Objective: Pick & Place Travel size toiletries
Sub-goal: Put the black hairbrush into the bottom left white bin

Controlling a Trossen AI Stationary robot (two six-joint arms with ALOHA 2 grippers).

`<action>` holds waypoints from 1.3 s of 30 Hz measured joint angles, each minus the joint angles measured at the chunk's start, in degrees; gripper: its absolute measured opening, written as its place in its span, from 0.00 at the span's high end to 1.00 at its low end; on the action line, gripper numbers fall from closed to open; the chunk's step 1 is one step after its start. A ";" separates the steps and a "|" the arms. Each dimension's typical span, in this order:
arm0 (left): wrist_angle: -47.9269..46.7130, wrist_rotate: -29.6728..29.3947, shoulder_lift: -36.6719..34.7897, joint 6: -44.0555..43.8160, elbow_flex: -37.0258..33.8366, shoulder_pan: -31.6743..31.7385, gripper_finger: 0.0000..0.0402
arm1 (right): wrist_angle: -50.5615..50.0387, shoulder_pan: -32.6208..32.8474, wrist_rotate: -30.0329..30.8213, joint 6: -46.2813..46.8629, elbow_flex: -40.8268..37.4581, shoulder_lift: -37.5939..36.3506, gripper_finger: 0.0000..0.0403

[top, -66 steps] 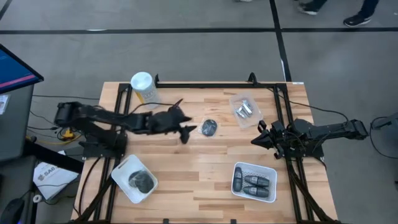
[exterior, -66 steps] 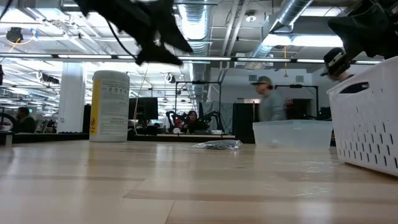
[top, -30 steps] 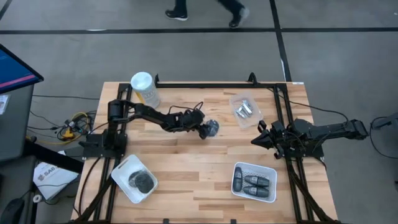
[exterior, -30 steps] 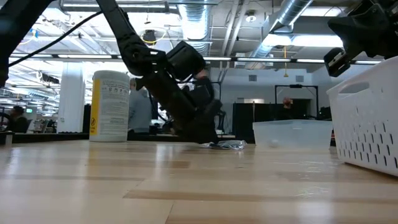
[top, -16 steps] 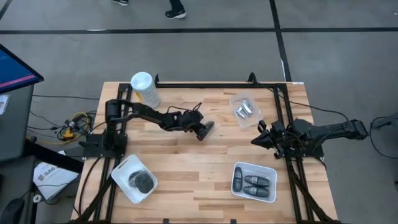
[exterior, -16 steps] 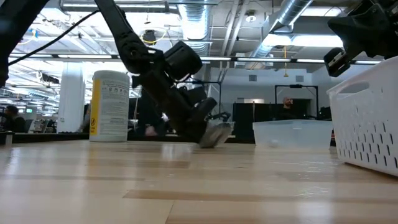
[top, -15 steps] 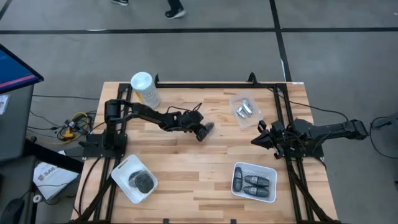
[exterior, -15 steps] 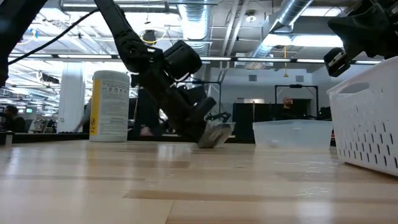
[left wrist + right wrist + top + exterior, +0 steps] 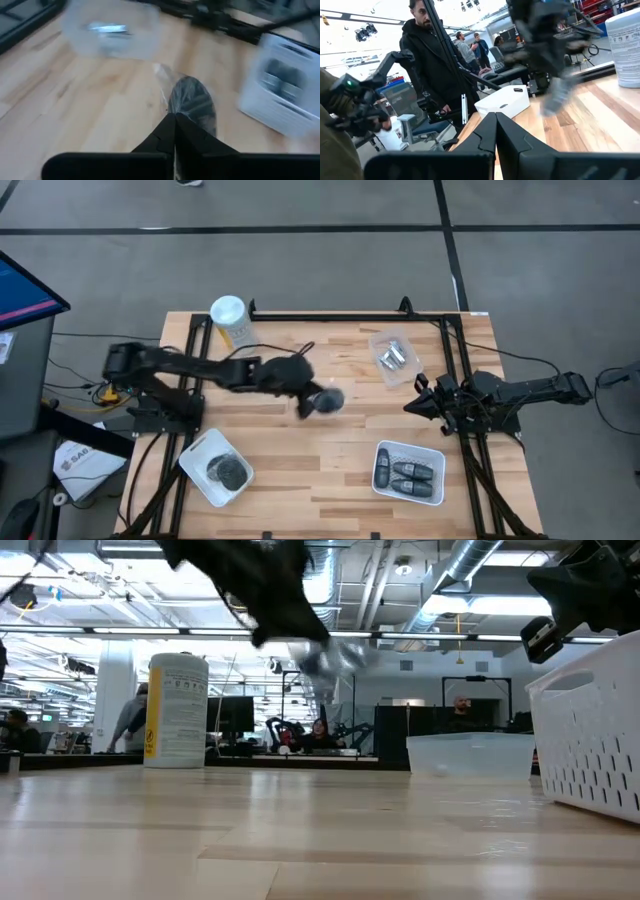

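My left gripper point(image 9: 306, 402) is shut on a flat dark round disc in a clear wrapper point(image 9: 329, 400), above the middle of the table. In the left wrist view the disc point(image 9: 193, 104) shows just beyond the shut fingertips point(image 9: 175, 119). In the low view the packet point(image 9: 330, 656) hangs high above the tabletop. My right gripper point(image 9: 410, 406) waits shut by the table's right side and holds nothing. My left gripper pinches the packet by the edge of its clear wrapper point(image 9: 172, 111) between its two fingers. The fingers slant down from the table's left. The disc sticks out beyond the fingertips, lifted clear of the table.
A white tray point(image 9: 200, 450) with dark discs sits near left. A white basket point(image 9: 432, 455) with dark capsules sits near right. A clear container point(image 9: 376, 340) holds silver pieces at the far right. A pale canister point(image 9: 230, 320) stands at the far left.
My left gripper has shut on the wrapped disc where it lay on the table, then risen with it, drifting a little toward the table's left and near edges. The packet has gone from lying flat to hanging well clear of the tabletop.
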 joint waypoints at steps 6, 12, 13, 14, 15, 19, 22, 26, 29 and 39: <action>-17.20 0.93 -13.22 -0.09 0.04 -10.71 1.00 | -0.06 0.00 0.02 0.00 -0.01 -0.01 1.00; -33.39 0.91 -23.46 -13.18 0.04 -24.35 1.00 | -0.09 0.00 0.00 0.00 -0.01 -0.01 1.00; -35.88 0.91 -24.62 -15.81 0.04 -26.97 1.00 | -0.11 0.00 0.00 0.00 -0.01 0.01 1.00; -38.19 0.85 -25.54 -18.44 0.04 -29.64 1.00 | -0.11 0.00 0.00 0.00 -0.01 -0.01 1.00; -40.43 0.85 -26.28 -21.07 0.04 -32.41 1.00 | -0.11 0.00 0.00 0.00 0.01 -0.01 1.00; -48.55 0.18 -27.17 -29.76 0.04 -42.34 1.00 | -0.11 0.00 0.00 0.00 -0.01 0.01 1.00; -55.26 -2.98 -26.63 -34.40 0.04 -48.10 1.00 | -0.11 0.00 0.00 0.00 -0.01 0.01 1.00; -62.00 -6.89 -25.38 -38.46 0.04 -52.77 1.00 | -0.11 0.00 0.00 -0.01 -0.01 0.01 1.00; -62.16 -7.31 -24.43 -37.98 0.04 -53.91 1.00 | -0.09 0.00 0.00 0.00 -0.01 0.00 1.00; -60.75 -4.16 -20.63 -29.37 0.02 -54.52 0.95 | -0.11 0.00 0.00 0.00 -0.01 0.00 1.00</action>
